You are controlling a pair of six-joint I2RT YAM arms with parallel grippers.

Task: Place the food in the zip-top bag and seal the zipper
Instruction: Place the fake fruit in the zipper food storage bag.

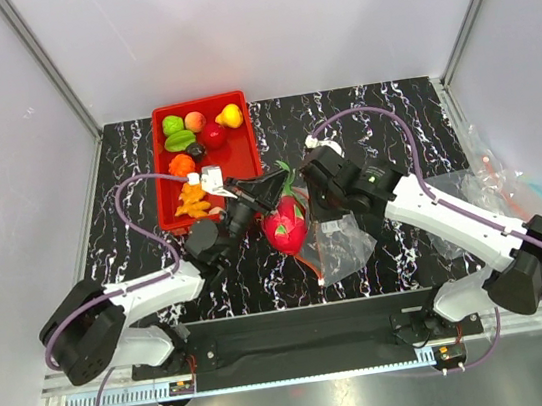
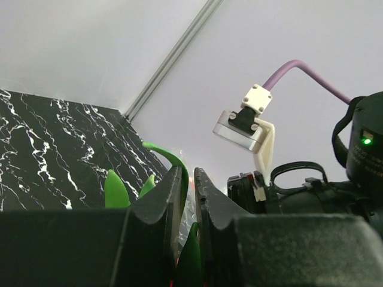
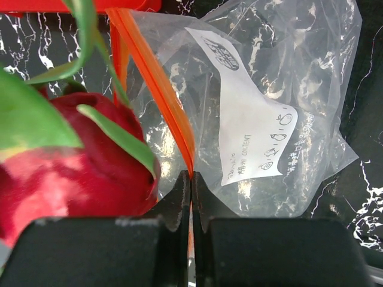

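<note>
My left gripper (image 1: 271,187) (image 2: 187,174) is shut on a green leaf (image 2: 179,164) of the magenta dragon fruit (image 1: 286,226) (image 3: 66,161) and holds it beside the bag's mouth. My right gripper (image 1: 315,215) (image 3: 191,174) is shut on the orange-red zipper (image 3: 154,78) of the clear zip-top bag (image 1: 345,243) (image 3: 281,89), which has a white label (image 3: 248,125). The fruit sits just left of the zip strip in the right wrist view. Other food lies in the red tray (image 1: 244,156): green (image 1: 173,125), yellow (image 1: 229,117), red (image 1: 212,135) and orange (image 1: 181,164) pieces.
A second clear bag with a blue tint (image 1: 511,184) lies at the right edge of the black marbled table (image 1: 379,107). White walls close in the table at the back and sides.
</note>
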